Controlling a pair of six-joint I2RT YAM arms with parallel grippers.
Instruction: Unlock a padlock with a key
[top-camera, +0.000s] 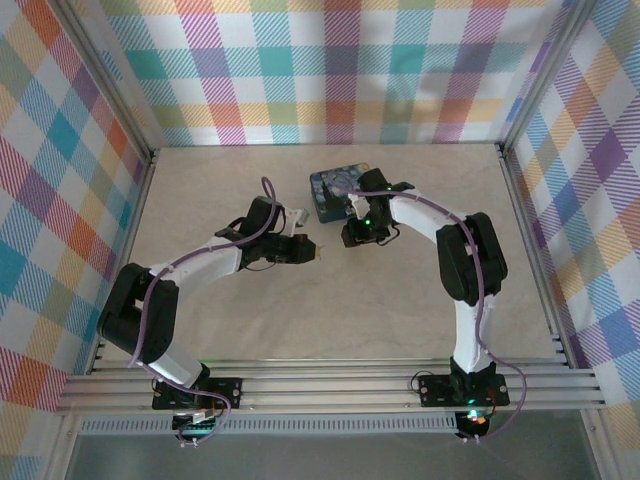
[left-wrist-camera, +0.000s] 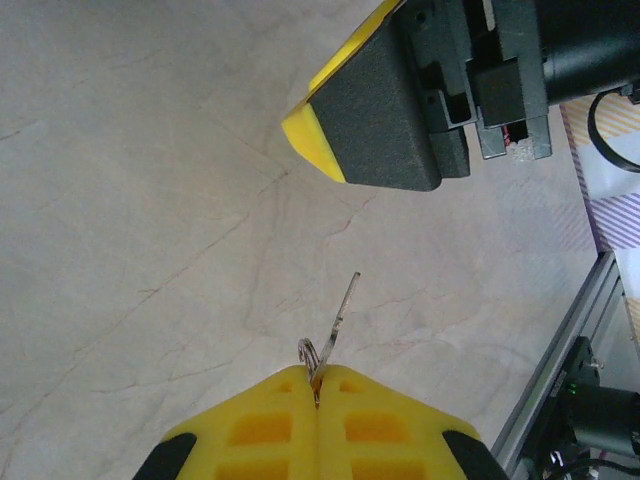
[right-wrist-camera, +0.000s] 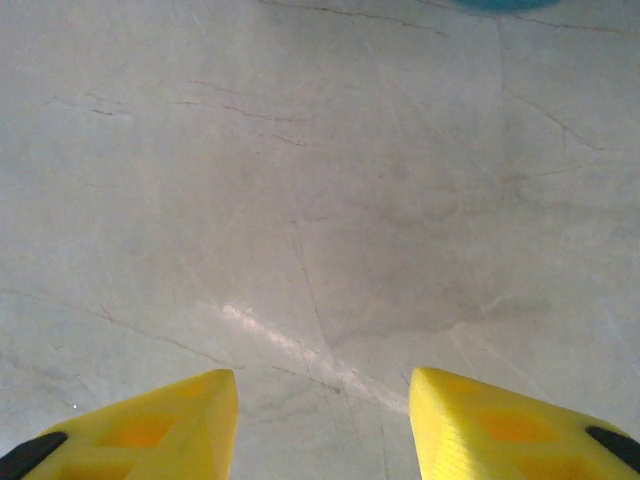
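Observation:
My left gripper (left-wrist-camera: 318, 375) is shut on a thin silvery key (left-wrist-camera: 342, 315), whose blade sticks forward and up from the yellow fingertips, with a small ring beside it. In the top view the left gripper (top-camera: 314, 251) hangs over the middle of the table, pointing right. My right gripper (top-camera: 350, 238) sits just right of it, a short gap apart. One of its yellow-edged black pads (left-wrist-camera: 370, 110) shows ahead of the key. The right gripper (right-wrist-camera: 320, 420) is open over bare tabletop with nothing between its fingers. The padlock is out of view.
A dark blue-green tin (top-camera: 338, 192) with a swirly painted lid lies at the back centre, just behind the right wrist. Plaid walls close in three sides. An aluminium rail (top-camera: 330, 385) runs along the near edge.

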